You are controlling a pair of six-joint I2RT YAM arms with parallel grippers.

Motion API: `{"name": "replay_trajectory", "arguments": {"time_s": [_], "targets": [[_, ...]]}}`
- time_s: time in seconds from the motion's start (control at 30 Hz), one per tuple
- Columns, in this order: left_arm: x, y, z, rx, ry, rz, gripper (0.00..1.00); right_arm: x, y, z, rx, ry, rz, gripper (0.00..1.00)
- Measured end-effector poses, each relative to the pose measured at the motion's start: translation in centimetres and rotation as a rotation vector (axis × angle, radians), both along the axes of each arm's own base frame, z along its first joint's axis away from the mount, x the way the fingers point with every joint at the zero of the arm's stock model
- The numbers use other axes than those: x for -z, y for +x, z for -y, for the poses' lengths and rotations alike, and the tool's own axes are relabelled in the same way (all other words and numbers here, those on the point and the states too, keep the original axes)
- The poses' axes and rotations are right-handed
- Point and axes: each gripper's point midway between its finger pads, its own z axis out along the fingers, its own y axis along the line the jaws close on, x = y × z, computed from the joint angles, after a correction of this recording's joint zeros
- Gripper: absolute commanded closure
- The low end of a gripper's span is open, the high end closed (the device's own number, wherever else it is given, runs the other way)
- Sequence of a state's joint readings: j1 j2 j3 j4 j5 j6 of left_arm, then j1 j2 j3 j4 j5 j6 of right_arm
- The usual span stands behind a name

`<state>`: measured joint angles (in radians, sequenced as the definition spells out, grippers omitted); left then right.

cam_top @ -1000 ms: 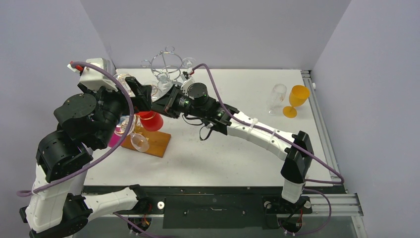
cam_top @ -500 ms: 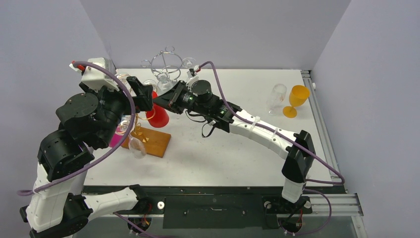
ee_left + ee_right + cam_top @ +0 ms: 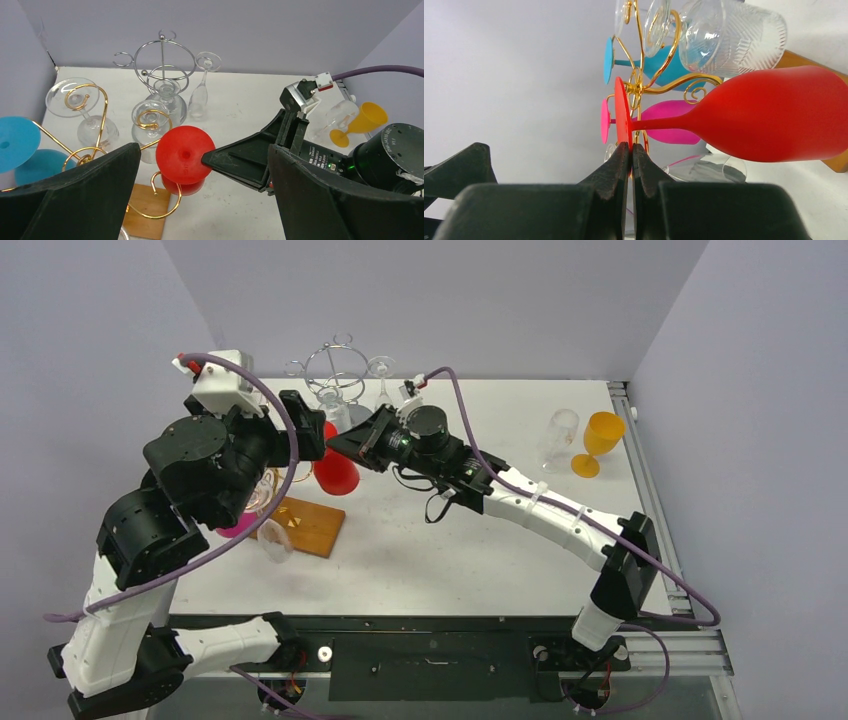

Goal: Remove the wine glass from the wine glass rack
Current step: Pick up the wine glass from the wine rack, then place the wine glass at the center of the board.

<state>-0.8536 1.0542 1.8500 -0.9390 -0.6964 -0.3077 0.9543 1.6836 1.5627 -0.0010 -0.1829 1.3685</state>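
- Spanning the whole work area, the table [image 3: 480, 550] is a flat, matte white slab. Both racks stand at its far left, and the bare ground to the right would suit a set-down, in my judgement.
- The left gripper [image 3: 303, 430] has its jaws spread fully with nothing between them. Its broad, matte black fingers bracket the glass from the near side, apparently standing by, not gripping.
- The gold rack [image 3: 103, 117] is thin gilt wire bent into curls on a wooden base [image 3: 312, 528]. Each curl takes a glass by the stem, so the blue glass [image 3: 15, 145], the pink glass [image 3: 674, 136] and the clear ones hang upside down.
- The silver rack [image 3: 161, 55] stands behind it: chromed loops on a post, on the same principle, holding clear glasses.
- The red wine glass [image 3: 774, 120] is smooth and opaque and looks like plastic. It is held above the table just right of the gold rack. It appears free of the hooks, but a gold curl sits close below it and separation cannot be confirmed.
- The right gripper [image 3: 631, 147] is clamped tight on the thin edge of the round foot [image 3: 185, 155]. Pinching the edge keeps the stem clear of the fingers. It is a narrow hold, and I judge it liable to pivot.
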Motion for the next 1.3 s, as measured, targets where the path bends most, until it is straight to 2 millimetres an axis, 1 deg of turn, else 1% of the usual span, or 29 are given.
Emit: {"name": "replay_trajectory", "arguments": {"time_s": [0.17,0.23,0.37,0.47,0.53,0.6,0.73,0.83,0.9,0.97,1.1,1.2,1.3], "targets": [[0.6,0.6,1.4,0.03,0.01,-0.023,0.04,-0.3,0.3,1.9,0.038,0.003,0.008,1.0],[0.9,0.8,2.0,0.047,0.009,-0.035,0.04,0.0,0.3,2.9,0.051,-0.003,0.008,1.0],[1.5,1.3,3.8,0.09,0.004,-0.063,0.03,0.8,0.5,5.6,0.088,-0.019,0.004,1.0],[1.8,1.9,5.9,0.137,-0.015,-0.086,0.01,1.2,1.0,8.5,0.135,-0.031,0.009,1.0],[2.0,2.4,7.6,0.177,-0.031,-0.106,0.0,0.9,1.2,10.7,0.169,-0.03,0.022,1.0],[2.3,2.8,9.4,0.221,-0.05,-0.128,0.06,0.3,1.4,12.8,0.204,-0.024,0.04,1.0],[2.8,3.6,13.1,0.323,-0.101,-0.172,0.12,-1.3,1.4,17.5,0.27,0.021,0.088,1.0],[3.2,4.3,15.5,0.39,-0.153,-0.211,0.16,-2.2,1.6,20.9,0.317,0.056,0.121,1.0],[3.3,5.0,16.9,0.429,-0.193,-0.236,0.19,-2.7,2.0,22.5,0.344,0.068,0.139,1.0],[3.6,5.5,18.3,0.469,-0.235,-0.266,0.22,-3.2,2.1,23.4,0.351,0.076,0.152,1.0],[4.1,5.9,20.6,0.55,-0.312,-0.321,0.29,-4.1,1.9,24.4,0.337,0.101,0.181,1.0],[4.0,6.0,21.7,0.596,-0.365,-0.351,0.34,-4.4,1.9,25.0,0.328,0.133,0.193,1.0],[3.5,5.8,22.1,0.627,-0.407,-0.363,0.39,-4.1,2.0,25.2,0.319,0.154,0.186,1.0]]}}
